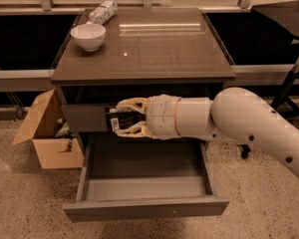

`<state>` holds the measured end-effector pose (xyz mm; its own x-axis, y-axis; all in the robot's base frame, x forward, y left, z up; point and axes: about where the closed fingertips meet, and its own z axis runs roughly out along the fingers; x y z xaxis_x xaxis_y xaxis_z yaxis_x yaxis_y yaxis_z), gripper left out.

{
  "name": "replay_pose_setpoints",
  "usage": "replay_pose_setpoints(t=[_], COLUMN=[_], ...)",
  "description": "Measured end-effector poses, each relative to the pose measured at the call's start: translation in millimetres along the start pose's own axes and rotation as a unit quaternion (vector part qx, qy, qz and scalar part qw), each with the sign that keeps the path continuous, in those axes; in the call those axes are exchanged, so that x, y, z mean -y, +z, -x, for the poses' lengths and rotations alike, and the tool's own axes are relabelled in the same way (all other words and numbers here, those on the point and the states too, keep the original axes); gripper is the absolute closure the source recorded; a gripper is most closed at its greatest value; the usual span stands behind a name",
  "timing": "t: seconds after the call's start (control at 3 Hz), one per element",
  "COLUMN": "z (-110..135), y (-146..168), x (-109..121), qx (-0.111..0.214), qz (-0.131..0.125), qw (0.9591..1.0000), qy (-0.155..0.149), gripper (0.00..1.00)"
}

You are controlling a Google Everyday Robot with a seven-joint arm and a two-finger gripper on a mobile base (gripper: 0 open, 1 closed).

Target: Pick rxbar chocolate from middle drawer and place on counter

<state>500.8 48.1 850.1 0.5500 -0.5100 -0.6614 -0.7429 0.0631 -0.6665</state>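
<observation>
My gripper (pixel 120 117) is shut on the rxbar chocolate (pixel 118 120), a small black bar with white print patches. It holds the bar in the air in front of the upper drawer front, above the back left of the open middle drawer (pixel 144 207). The drawer is pulled out and its grey floor shows nothing inside. The counter (pixel 154 49) is the glossy grey-brown top above the gripper. My white arm reaches in from the right.
A white bowl (pixel 88 36) and a pale tubular packet (pixel 102 11) sit at the counter's back left. An open cardboard box (pixel 47 133) stands on the floor left of the cabinet. A dark stand leg (pixel 289 83) is at the right.
</observation>
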Motion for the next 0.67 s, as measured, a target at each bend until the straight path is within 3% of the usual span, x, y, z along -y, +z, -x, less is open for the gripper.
replay_pose_setpoints(t=[0.33, 0.67], z=[-1, -11], y=[-1, -14], x=[2, 30], qx=[0.000, 0.007], qz=[-0.001, -0.021], qw=[1.0000, 0.9997], qy=[0.001, 0.012], gripper=[1.00, 1.00])
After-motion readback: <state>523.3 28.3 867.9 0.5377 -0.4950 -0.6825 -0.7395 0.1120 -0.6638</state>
